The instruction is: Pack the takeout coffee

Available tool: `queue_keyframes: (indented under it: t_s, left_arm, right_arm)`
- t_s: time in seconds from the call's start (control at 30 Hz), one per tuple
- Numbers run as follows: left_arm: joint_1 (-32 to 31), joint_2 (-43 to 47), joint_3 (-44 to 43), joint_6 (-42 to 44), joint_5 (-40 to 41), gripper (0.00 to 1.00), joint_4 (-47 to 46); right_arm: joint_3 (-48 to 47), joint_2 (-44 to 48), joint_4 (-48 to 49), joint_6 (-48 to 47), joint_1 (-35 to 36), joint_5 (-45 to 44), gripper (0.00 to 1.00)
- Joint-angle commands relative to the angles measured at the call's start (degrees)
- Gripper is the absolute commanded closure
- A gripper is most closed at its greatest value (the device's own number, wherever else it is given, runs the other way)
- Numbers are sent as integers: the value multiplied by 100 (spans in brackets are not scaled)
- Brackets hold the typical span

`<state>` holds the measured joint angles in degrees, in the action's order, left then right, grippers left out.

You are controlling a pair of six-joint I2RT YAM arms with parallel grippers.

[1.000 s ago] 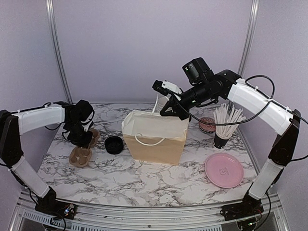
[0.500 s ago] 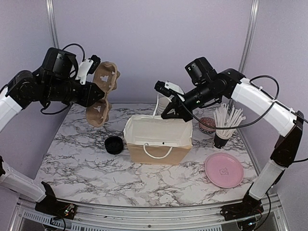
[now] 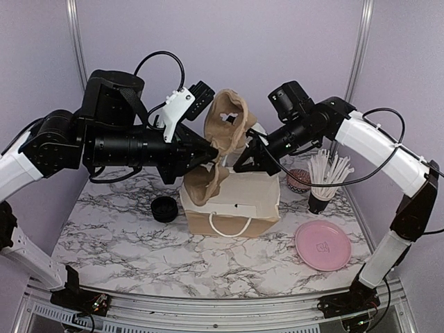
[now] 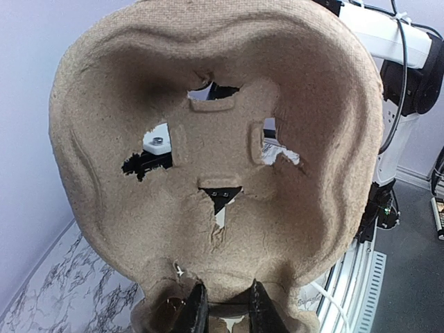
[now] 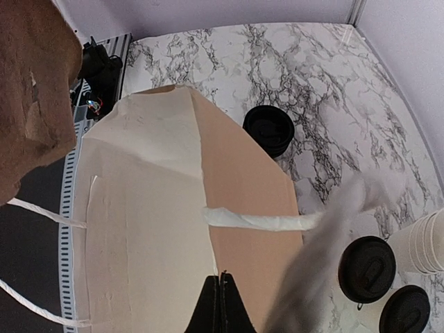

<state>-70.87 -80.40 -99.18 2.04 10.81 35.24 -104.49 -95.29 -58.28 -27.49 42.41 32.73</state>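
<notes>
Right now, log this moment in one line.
left fingers: clamping cup carrier at paper bag | right fingers: shut on bag rim

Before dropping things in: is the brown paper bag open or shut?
Open: the brown paper bag shows its pale inside; the right tool pinches its rim.

Overhead and right-wrist views share the bag.

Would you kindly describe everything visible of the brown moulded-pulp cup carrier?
The brown moulded-pulp cup carrier is a fibrous tray of rounded wells, holding no cups; one well shows torn openings. It hangs on edge in the air above the open brown paper bag. The left gripper pinches its narrow middle; contact with the bag cannot be told.
</notes>
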Motion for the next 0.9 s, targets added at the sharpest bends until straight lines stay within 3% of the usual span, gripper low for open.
queue_keyframes:
  t_s: [0.0, 0.17, 0.53, 0.77, 0.87]
  left_arm:
    - [-52, 136, 497, 372, -290, 82, -1117]
    - [-56, 301, 1045, 740, -488, 83, -1676]
    - [-50, 243, 1312, 829, -612, 84, -1714]
    - [-47, 327, 1303, 900, -345, 84, -1286]
    - [-53, 294, 1309, 753, -622, 84, -977]
  right_arm:
    - [-439, -60, -189, 1, -9, 270, 100]
    - [-684, -188, -474, -135, -14, 662, 100]
    - [-692, -211, -1005, -693, 230, 1152, 100]
    - [-769, -375, -1356, -831, 294, 1409, 100]
    - [-758, -408, -1307, -742, 292, 1403, 100]
